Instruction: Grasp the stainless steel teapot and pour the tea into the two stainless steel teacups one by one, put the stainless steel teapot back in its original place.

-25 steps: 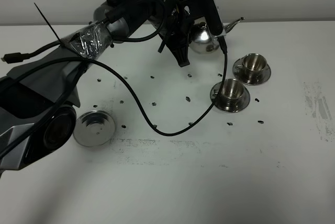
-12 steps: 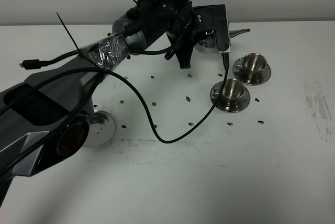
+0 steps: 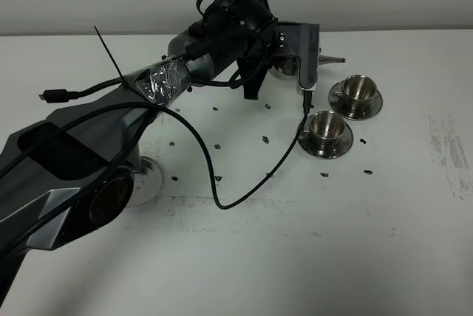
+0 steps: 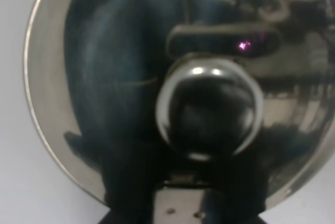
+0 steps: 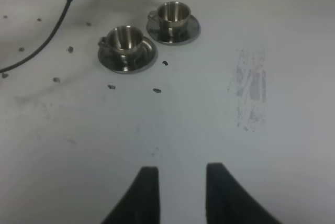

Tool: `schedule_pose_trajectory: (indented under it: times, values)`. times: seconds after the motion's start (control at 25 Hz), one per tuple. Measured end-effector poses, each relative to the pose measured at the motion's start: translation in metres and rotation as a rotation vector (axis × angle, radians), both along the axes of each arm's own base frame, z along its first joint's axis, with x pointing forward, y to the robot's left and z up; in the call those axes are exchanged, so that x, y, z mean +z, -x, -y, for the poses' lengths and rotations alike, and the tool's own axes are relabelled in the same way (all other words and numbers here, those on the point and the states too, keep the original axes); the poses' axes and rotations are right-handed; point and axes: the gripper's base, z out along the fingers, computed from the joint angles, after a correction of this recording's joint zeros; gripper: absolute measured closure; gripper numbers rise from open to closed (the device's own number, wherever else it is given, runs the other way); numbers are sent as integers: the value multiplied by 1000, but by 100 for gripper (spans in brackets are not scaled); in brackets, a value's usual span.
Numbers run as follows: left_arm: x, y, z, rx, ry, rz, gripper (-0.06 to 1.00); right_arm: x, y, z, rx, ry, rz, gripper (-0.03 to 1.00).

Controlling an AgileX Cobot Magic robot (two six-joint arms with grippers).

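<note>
The stainless steel teapot (image 3: pixel 283 69) is held over the back of the white table, mostly hidden by my left arm; only its thin spout (image 3: pixel 332 58) sticks out to the right. My left gripper (image 3: pixel 287 49) holds it. The left wrist view is filled by the domed lid (image 4: pixel 94 77) and its knob (image 4: pixel 209 111); the fingers do not show. The two stainless steel teacups sit on saucers right of the pot, one farther (image 3: pixel 357 91) (image 5: pixel 173 13), one nearer (image 3: pixel 325 130) (image 5: pixel 125 39). No tea shows. My right gripper (image 5: pixel 180 192) is open and empty over bare table.
A round steel saucer (image 3: pixel 153 176) lies at the left, partly under my left arm. A black cable (image 3: pixel 222 190) droops from that arm onto the table near the nearer cup. Small black specks dot the table. A grey smudge (image 3: pixel 447 146) marks the right side.
My left arm has swung right and a little to the front with the teapot, covering most of it. The spout's visible end sits lower than before. The cups have not moved.
</note>
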Motion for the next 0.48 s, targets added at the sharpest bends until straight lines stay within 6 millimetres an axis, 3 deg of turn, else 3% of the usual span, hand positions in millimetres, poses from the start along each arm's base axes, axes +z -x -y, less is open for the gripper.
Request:
schedule_pose_trajectory:
  times: [0.48]
  values:
    - [4,-1,6,-89,-48,75,77,0,0,0,0,0,0,73]
